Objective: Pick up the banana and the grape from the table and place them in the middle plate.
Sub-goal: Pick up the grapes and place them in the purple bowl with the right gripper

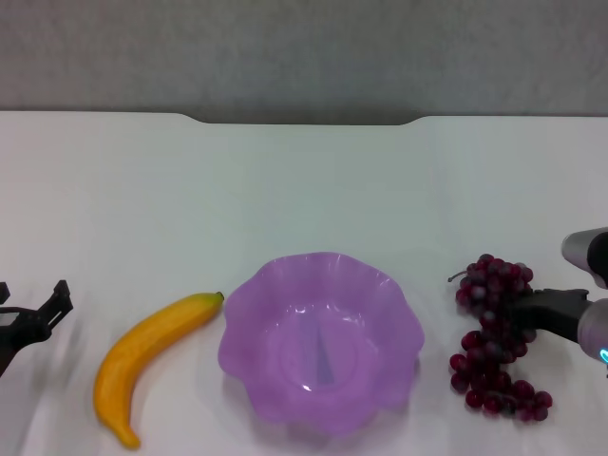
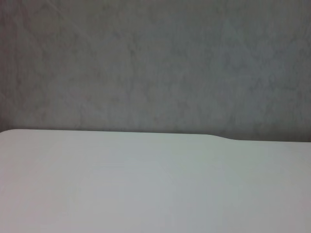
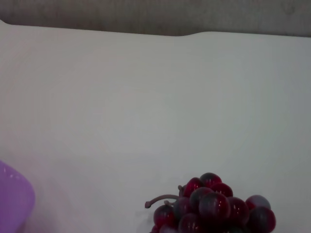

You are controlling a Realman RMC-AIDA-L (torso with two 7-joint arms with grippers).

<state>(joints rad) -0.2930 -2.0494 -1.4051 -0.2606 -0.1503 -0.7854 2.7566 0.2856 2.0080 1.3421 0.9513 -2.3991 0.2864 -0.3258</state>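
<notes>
1. Nearest the head camera, the middle plate [image 1: 321,342] sat at the front of the table [image 1: 304,190], and nothing lay in its purple bowl.
2. The banana [image 1: 152,361] lay just beside the plate's left rim, its stem tip close to the scalloped edge, with nothing lying across it.
3. The grape [image 1: 494,337] lay on the table right of the plate, apart from the rim; the right wrist view also showed the bunch [image 3: 214,208] close up.
4. The right gripper [image 1: 537,313] reached into the bunch from the right; whether it pinched the grapes could not be told.
5. The left gripper [image 1: 33,318] hung left of the banana, apart from it, fingers spread.
6. The white tabletop ended in a notched far edge against a grey wall [image 2: 155,63].
</notes>
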